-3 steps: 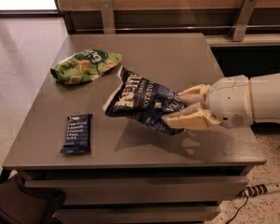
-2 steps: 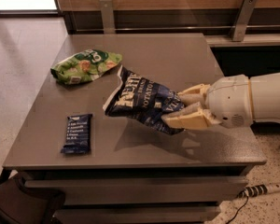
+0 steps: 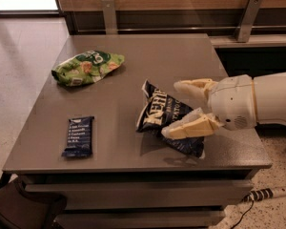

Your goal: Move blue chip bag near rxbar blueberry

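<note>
The rxbar blueberry [image 3: 78, 136] is recorded lying flat on the table [image 3: 133, 56]. A green snack bag [image 3: 88, 67] is noted behind the rxbar, apart from it. The blue chip bag [image 3: 159, 113] is found lying right of the rxbar, well apart. The gripper [image 3: 169, 109] is observed further right of the rxbar, its fingers spread wide above the bag and not clamped on it.

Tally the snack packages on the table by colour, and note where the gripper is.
Dark blue: 2, the blue chip bag and the rxbar blueberry
Green: 1, the green snack bag
Total: 3
The gripper, at the right of the table, is open above the blue chip bag.
</note>
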You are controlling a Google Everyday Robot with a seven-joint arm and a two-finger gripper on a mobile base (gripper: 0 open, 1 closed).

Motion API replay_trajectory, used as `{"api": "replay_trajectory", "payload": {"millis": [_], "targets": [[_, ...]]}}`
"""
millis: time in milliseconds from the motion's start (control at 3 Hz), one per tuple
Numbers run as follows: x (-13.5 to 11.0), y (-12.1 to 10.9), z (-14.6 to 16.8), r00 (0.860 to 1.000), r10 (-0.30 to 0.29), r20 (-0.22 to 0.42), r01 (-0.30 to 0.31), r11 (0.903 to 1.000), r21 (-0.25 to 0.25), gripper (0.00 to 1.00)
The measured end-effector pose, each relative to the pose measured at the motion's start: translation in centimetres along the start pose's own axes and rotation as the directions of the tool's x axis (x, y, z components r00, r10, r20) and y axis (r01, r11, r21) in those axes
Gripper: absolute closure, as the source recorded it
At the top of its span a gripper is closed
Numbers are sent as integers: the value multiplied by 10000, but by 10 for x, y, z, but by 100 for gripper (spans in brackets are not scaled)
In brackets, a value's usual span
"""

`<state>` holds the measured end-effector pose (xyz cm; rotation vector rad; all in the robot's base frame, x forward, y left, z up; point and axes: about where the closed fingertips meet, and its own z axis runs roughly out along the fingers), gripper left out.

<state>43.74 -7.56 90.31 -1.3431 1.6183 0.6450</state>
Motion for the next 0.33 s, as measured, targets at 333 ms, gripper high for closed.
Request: {"api": "replay_trajectory", "payload": {"millis": [333], "targets": [[-1,0,0,10000,-16,-6,16,10000,-8,0]]}}
